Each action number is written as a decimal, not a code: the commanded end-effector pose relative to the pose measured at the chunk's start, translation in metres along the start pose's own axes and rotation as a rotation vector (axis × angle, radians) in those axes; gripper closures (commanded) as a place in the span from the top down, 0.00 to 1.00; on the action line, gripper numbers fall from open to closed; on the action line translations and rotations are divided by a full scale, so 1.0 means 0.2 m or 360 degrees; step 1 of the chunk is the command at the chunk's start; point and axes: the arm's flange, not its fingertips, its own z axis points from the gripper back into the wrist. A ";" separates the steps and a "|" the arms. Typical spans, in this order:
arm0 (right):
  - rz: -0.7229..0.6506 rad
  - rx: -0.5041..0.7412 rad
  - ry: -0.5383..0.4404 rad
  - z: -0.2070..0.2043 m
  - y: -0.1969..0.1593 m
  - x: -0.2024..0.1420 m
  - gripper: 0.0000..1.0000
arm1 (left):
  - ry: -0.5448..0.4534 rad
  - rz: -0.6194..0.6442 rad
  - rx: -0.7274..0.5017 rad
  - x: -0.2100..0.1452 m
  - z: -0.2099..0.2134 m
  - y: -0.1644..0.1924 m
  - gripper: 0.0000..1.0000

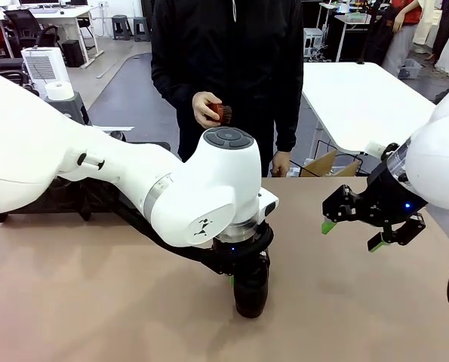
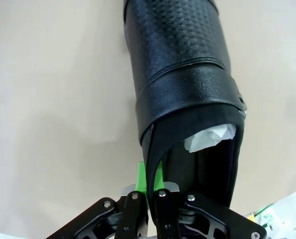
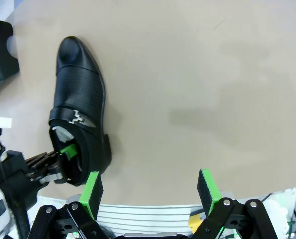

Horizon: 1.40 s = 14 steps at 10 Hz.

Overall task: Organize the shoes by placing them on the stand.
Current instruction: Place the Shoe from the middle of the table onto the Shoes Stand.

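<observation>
Your left gripper (image 2: 148,191) is clamped on the rear collar of a black shoe (image 2: 185,89): in the left wrist view one green pad (image 2: 141,175) sits outside the leather edge and the other inside the opening. White crumpled paper (image 2: 211,137) is stuffed into the shoe, and the upper shows a fine perforated texture with a strap across the instep. In the right wrist view you can see a small silver zigzag ornament (image 3: 77,117) on that strap; no brand name or lettering can be read on it. The shoe's sole lies flat on the tan table (image 1: 73,302), in the middle near the robot's edge, with the left arm bent low over it.

Your right gripper (image 1: 354,232) hangs above the table to the right of the shoe, well apart from it, its fingers spread wide and nothing between the green pads (image 3: 91,193).

Behind the left arm, on the table's far left, part of the black stand (image 1: 66,197) shows. Across the table a person in black holds a small reddish-brown brush (image 1: 222,114) in one hand (image 1: 206,110). A small black figure mark (image 1: 202,225) is printed on the left arm's white casing.
</observation>
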 end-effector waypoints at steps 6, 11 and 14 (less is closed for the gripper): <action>-0.0014 0.0045 -0.0002 0.00 0.02 0.02 1.00 | -0.0419 0.0046 -0.0030 0.34 0.69 0.93 0.00; -0.0014 0.0045 -0.0002 0.00 0.02 0.02 1.00 | -0.0386 0.0078 -0.0005 0.35 0.73 1.00 0.00; -0.0014 0.0045 -0.0002 0.00 0.02 0.02 1.00 | -0.0789 0.0094 0.0173 0.53 0.64 1.13 0.00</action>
